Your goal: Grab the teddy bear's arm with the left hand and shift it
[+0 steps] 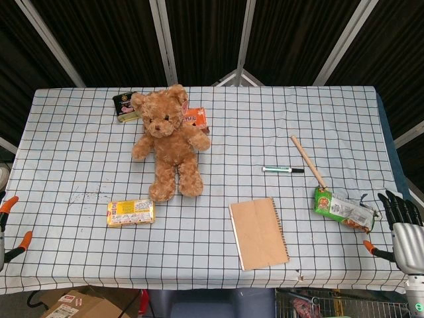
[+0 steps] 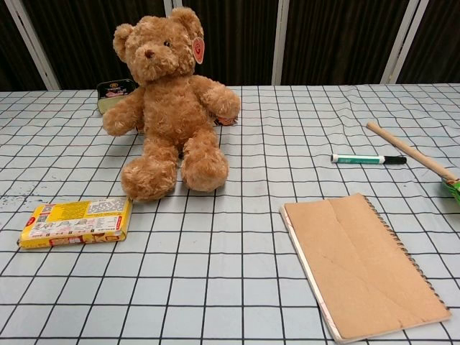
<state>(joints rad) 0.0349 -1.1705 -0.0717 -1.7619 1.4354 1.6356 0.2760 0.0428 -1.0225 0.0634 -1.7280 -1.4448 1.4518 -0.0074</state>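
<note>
A brown teddy bear (image 1: 169, 139) sits upright at the back left of the checked table (image 1: 218, 159), facing me, with both arms spread out to the sides. In the chest view the teddy bear (image 2: 169, 100) shows a red tag at one ear. Nothing touches its arm (image 2: 122, 115) on the left of the view. My right hand (image 1: 403, 222) hangs off the table's right edge, its dark fingers straight and apart, holding nothing. My left hand appears only in the head view, at its left edge.
A yellow packet (image 1: 131, 212) lies in front of the bear. A dark tin (image 1: 124, 105) and an orange packet (image 1: 195, 118) sit behind it. A cardboard notebook (image 1: 258, 233), a marker (image 1: 283, 170), a wooden stick (image 1: 308, 161) and a green snack bag (image 1: 341, 209) lie to the right.
</note>
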